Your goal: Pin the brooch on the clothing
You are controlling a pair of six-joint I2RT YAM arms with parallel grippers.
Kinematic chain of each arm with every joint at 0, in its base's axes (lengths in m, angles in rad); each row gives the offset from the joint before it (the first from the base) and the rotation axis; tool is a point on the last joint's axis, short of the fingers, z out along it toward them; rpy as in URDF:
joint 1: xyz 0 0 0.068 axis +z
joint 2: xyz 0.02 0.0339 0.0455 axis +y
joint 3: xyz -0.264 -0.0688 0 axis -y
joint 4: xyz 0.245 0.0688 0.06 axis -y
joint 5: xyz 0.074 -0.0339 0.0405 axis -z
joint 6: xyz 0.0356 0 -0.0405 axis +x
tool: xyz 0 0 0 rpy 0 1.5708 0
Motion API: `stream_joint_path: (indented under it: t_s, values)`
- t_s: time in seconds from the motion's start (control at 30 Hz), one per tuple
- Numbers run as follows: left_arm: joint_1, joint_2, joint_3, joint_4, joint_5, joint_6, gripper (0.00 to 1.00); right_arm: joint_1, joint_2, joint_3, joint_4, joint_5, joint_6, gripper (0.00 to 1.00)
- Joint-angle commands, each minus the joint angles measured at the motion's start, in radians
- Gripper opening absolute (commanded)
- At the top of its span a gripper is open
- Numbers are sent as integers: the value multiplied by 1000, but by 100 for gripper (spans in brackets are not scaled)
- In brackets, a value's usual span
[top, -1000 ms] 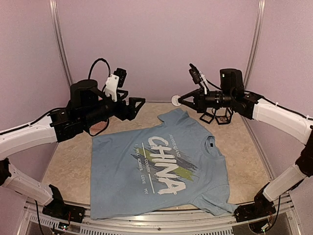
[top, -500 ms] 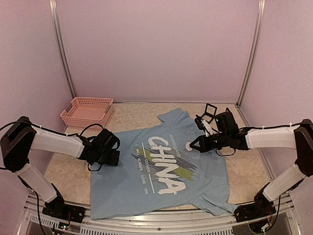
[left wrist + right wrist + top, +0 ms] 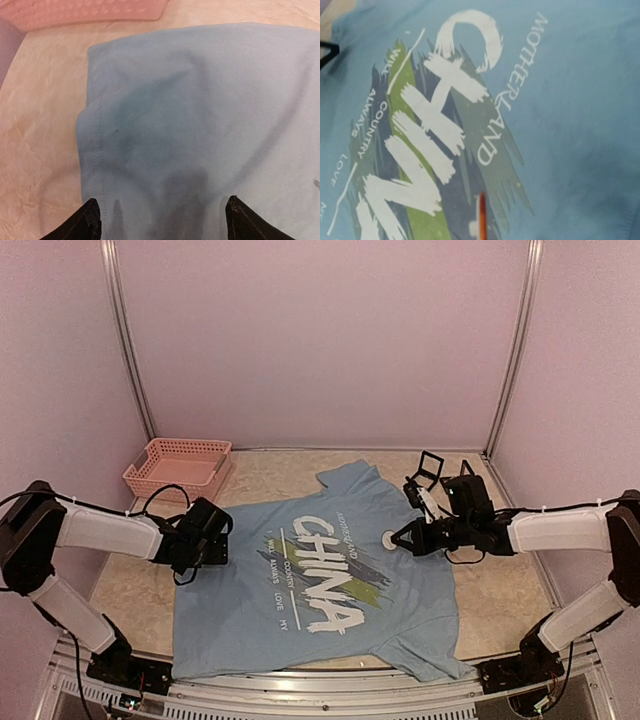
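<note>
**Brooch pinched at the shirt's print**

We are pinching a small round white brooch [image 3: 388, 537] in our right gripper [image 3: 402, 537], fingers pressed together on it, just right of the lettering on the light blue short-sleeved "CHINA" T-shirt [image 3: 240, 620]. We cannot tell whether it is touching the cloth. The shirt is lying flat on the beige mottled table [image 3: 500, 580]. Our left gripper [image 3: 165, 222] is hovering, fingers spread wide, over the shirt's hem.

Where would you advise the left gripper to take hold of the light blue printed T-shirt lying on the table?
Probably its stitched hem, approached from the marbled beige table beside it: the light blue T-shirt lies flat, so that doubled edge, just ahead of the open left gripper, is the likeliest lip to pinch.
</note>
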Motion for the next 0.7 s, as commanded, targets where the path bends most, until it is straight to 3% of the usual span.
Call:
stream_joint_path:
  t_s: [0.0, 0.07, 0.13, 0.17, 0.37, 0.47, 0.67]
  values:
    - [-266, -51, 66, 191, -102, 284, 85, -33, -63, -31, 26, -2, -24, 0]
    - [-394, -20, 98, 301, 88, 501, 86, -46, -87, -46, 30, 13, -26, 0]
    - [-474, 31, 157, 321, 371, 624, 85, -62, -108, -67, 30, 48, -31, 0]
    - [-508, 77, 189, 330, 424, 657, 85, -71, -119, -82, 33, 73, -39, 0]
    - [-593, 304, 425, 296, 564, 848, 82, -96, -175, -153, 77, 100, -63, 0]
    - [-635, 426, 566, 192, 539, 931, 82, -96, -173, -158, 53, 124, -80, 0]
    - [-616, 581, 695, 173, 516, 948, 79, -96, -209, -193, 68, 129, -74, 0]
